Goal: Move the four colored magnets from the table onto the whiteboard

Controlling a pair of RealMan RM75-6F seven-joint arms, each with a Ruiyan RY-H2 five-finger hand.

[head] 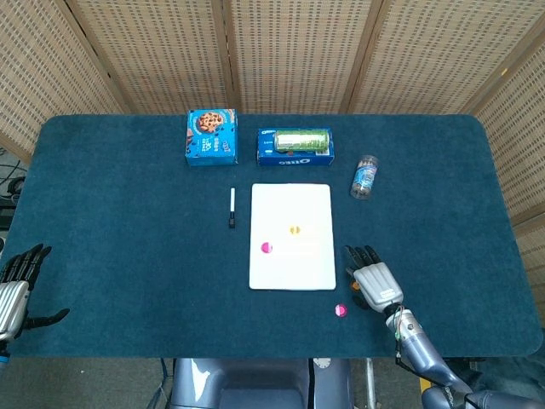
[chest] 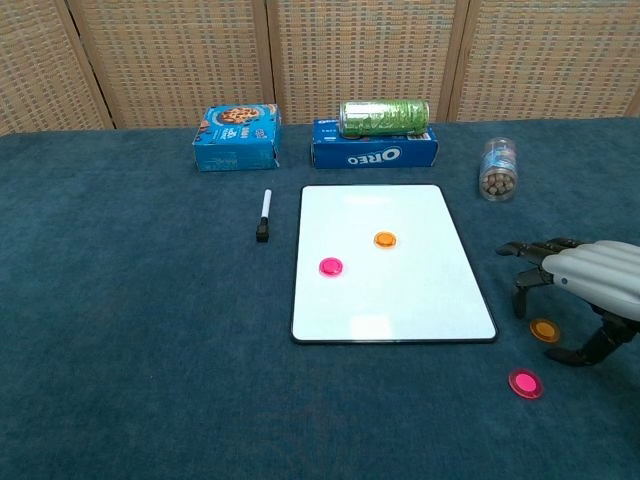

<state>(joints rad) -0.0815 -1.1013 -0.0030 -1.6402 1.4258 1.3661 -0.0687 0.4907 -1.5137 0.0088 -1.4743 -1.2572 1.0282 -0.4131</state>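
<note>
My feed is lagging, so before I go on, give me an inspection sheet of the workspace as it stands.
Surface: blue cloth table.
Job's things: whiteboard flat at centre; orange magnet and pink magnet on it; second orange magnet and second pink magnet on the cloth to its right.
Clutter: marker, cookie box, Oreo box with green can on top, clear jar.
Robot hands: right robot hand arched over the second orange magnet, holding nothing; left robot hand open at table edge.
Cables: nothing seen.
Surroundings: wicker screens.
</note>
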